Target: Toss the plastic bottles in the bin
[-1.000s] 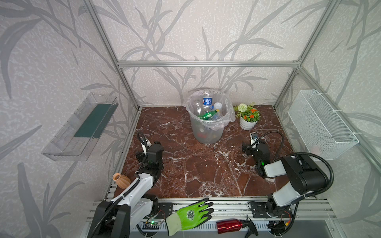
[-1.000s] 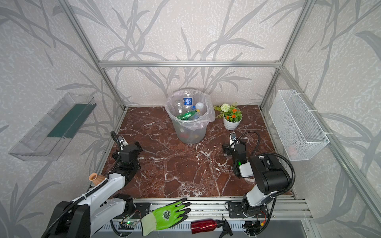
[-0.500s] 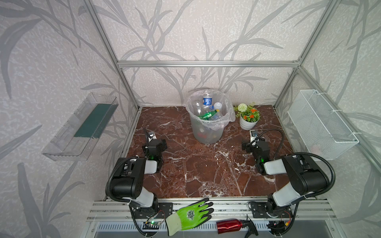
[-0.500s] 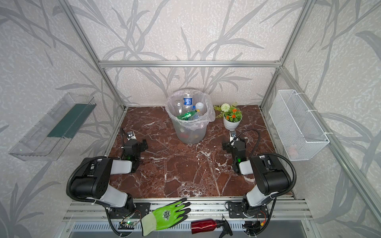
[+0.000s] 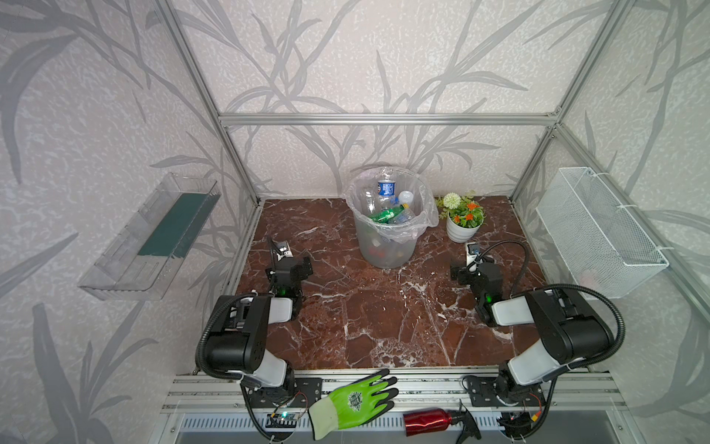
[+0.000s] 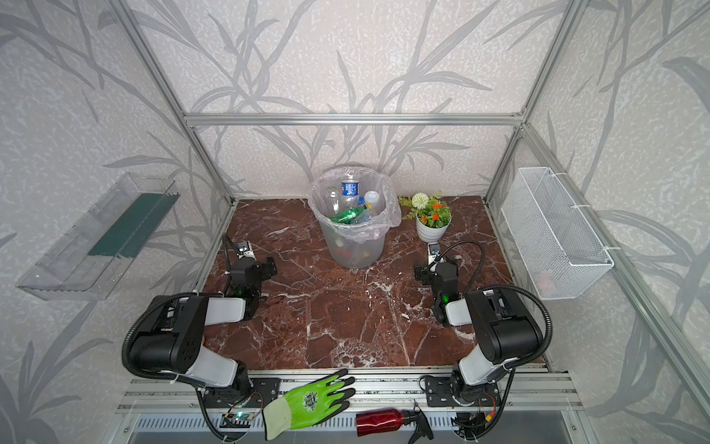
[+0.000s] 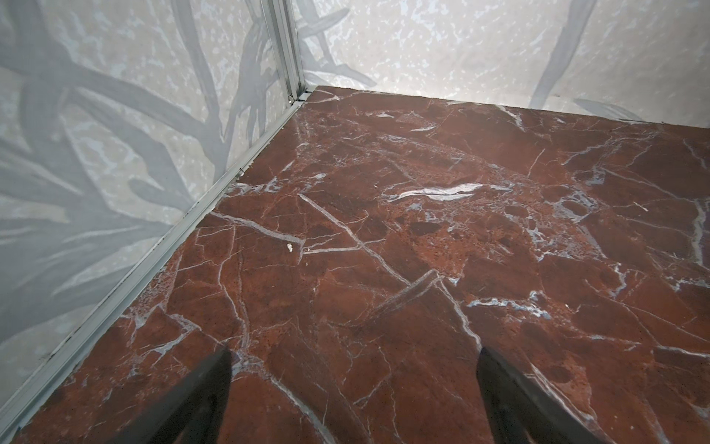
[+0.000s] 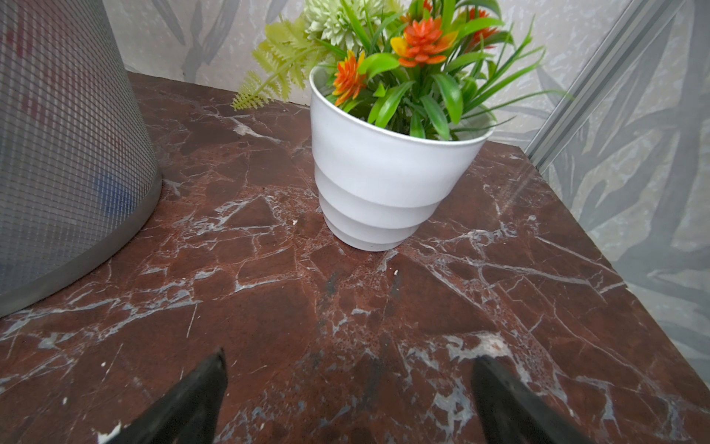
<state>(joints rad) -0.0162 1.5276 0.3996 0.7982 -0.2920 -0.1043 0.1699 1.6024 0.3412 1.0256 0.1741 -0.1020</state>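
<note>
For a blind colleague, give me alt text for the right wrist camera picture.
A white flower pot with orange flowers stands on the marble table, apart from the grey bin. The open, empty right gripper points toward the pot, its fingertips over bare marble.

Bottles point(image 5: 380, 251) low in bin point(image 5: 409, 253): indistinct blurs.

Surface: red-brown marble tabletop point(image 5: 376, 326), white-veined.
On it, two items:
1. Grey bin point(image 5: 386, 251), clear bag liner, upright.
2. White flower pot point(image 5: 462, 233) with artificial flowers, upright, just right of the bin in both top views, not touching it.
</note>
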